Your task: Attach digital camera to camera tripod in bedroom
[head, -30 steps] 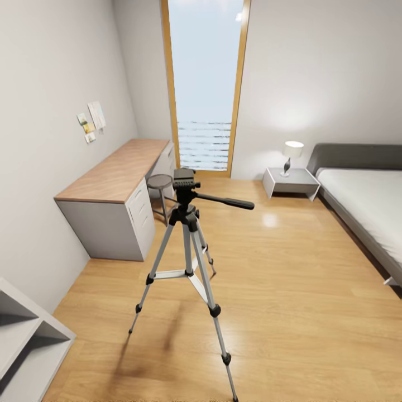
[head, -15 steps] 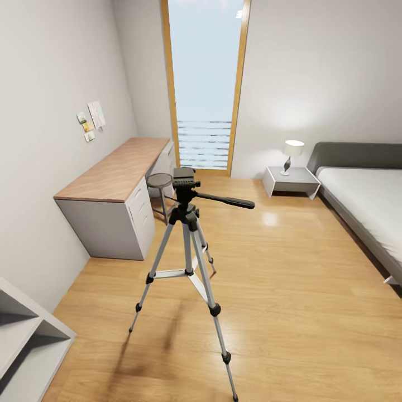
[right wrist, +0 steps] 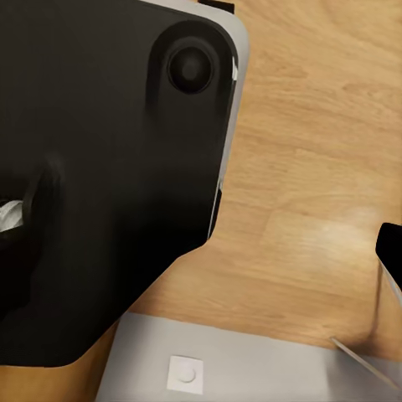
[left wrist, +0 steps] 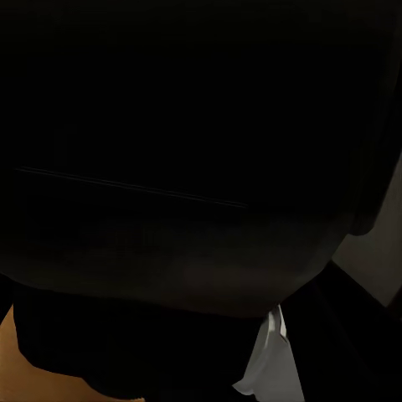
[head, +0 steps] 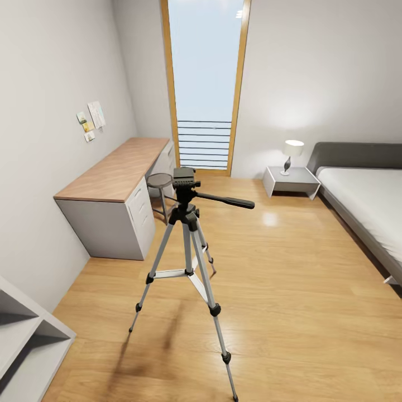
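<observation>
A: What is hidden or cut off?

B: The left wrist view is almost wholly dark: a large black mass [left wrist: 184, 151] up close, unidentifiable. A sliver of light wood floor [left wrist: 33, 352] and a pale grey-white scrap [left wrist: 272, 364] show at its edges. Left gripper fingers: cannot tell whether spread or closed. The right wrist view is half covered by a flat black panel with a round recessed knob [right wrist: 194, 69], over light wood floor [right wrist: 318, 167] and a grey slab with a small white square [right wrist: 186, 373]. Right gripper fingers: cannot tell either.

A: The task's things?

B: One tall three-legged camera tripod with silver legs and black joints [head: 188, 245] stands upright on the wood floor [head: 290, 290] mid-room, just beside the desk. Three legs counted; the nearest one's foot meets the picture's lower edge. Its black head [head: 184, 180] carries one long black pan handle [head: 223, 200] pointing toward the bed. The head's top plate looks bare, but is small in the picture.

A: Furniture count?

B: One wood-topped grey desk [head: 111, 178] along the left wall, one round dark stool [head: 159, 181] partly behind the tripod, one tall wood-framed window [head: 205, 84], one pale nightstand [head: 290, 181] bearing one white lamp [head: 292, 151], one grey bed [head: 368, 206] cut by the right edge, one grey open shelf unit [head: 25, 335] cut at the lower left corner. Several small paper notes [head: 92, 120] on the wall; exact number unclear.
</observation>
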Available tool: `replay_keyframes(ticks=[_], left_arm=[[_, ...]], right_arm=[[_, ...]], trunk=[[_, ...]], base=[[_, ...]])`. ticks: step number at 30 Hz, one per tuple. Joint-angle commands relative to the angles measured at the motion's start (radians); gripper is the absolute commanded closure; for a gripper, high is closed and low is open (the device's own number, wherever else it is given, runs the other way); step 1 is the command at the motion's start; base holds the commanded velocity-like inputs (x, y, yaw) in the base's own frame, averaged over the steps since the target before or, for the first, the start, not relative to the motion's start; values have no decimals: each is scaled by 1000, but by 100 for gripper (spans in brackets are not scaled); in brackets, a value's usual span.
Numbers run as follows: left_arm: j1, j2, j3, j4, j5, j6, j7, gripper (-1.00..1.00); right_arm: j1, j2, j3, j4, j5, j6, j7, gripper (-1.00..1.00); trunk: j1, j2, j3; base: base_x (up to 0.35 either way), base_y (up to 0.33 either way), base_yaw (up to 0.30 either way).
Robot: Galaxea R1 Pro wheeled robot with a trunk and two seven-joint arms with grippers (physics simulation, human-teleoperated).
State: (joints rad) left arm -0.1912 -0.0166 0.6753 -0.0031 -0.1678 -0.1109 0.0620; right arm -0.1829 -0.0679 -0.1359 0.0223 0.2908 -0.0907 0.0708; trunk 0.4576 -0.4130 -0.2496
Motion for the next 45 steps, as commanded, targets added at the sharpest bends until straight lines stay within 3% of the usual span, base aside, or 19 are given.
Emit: replay_keyframes(ticks=[1, 16, 19, 20, 22, 23, 25, 26, 28, 29, 32, 35, 36, 42, 43, 45], left_arm=[[-1, 0, 7, 0, -12, -3, 4, 100], [-1, -3, 6, 2, -13, -3, 4, 100], [-1, -3, 6, 2, -13, -3, 4, 100], [-1, -3, 6, 2, -13, -3, 4, 100], [-1, -3, 6, 2, -13, -3, 4, 100], [-1, -3, 6, 2, -13, -2, 4, 100], [-1, -3, 5, 2, -13, -2, 4, 100], [-1, -3, 5, 2, -14, -2, 4, 100], [-1, -4, 5, 2, -14, -2, 4, 100], [-1, -7, 4, 2, -16, -2, 4, 100], [-1, -9, 4, 2, -21, -1, 4, 100], [-1, -11, 4, 2, -23, -1, 3, 100], [-1, -13, 4, 2, -24, 0, 3, 100], [-1, -21, 3, 2, -28, 0, 0, 100], [-1, -22, 3, 2, -29, 1, -1, 100], [-1, -23, 3, 2, -30, 2, -3, 100]], right_arm=[[-1, 0, -8, 2, 8, -5, 3, -100], [-1, -6, -14, -17, 6, -3, 0, -100], [3, -12, -13, -187, 9, 65, 16, -100], [5, -19, -15, -384, 5, 215, 60, -100], [5, -21, -16, -502, 1, 313, 100, -100], [6, -22, -18, -626, -2, 416, 149, -100], [5, -22, -20, -747, -5, 517, 202, -100], [2, -20, -21, -859, -5, 611, 254, -100], [-2, -18, -21, -959, -6, 691, 298, -100], [-23, -15, -19, -1083, -7, 787, 346, -100], [-91, -12, -17, -1191, -9, 869, 380, -100], [-170, -1, -17, -1228, -10, 918, 391, -100], [-233, 11, -16, -1242, -11, 955, 396, -100], [-456, 41, -16, -1255, -13, 1127, 416, -100], [-537, 47, -15, -1258, -12, 1138, 444, -100], [-598, 53, -14, -1262, -12, 1138, 488, -100]], trunk=[[0, -2, -2], [0, -2, -2], [0, -2, -2], [0, -2, -2], [0, -2, -2], [0, -2, -2], [0, -2, -2], [0, -2, -2], [0, -2, -2], [0, -2, -2], [0, -2, -2], [0, -2, -2], [0, -2, -2], [0, -2, -2], [0, -2, -2], [0, -2, -2]], base=[[0, 0, 0], [0, 0, 0], [0, 0, 0], [0, 0, 0], [0, 0, 0], [0, 0, 0], [0, 0, 0], [0, 0, 0], [0, 0, 0], [0, 0, 0], [0, 0, 0], [0, 0, 0], [0, 0, 0], [0, 0, 0], [0, 0, 0], [0, 0, 0]])
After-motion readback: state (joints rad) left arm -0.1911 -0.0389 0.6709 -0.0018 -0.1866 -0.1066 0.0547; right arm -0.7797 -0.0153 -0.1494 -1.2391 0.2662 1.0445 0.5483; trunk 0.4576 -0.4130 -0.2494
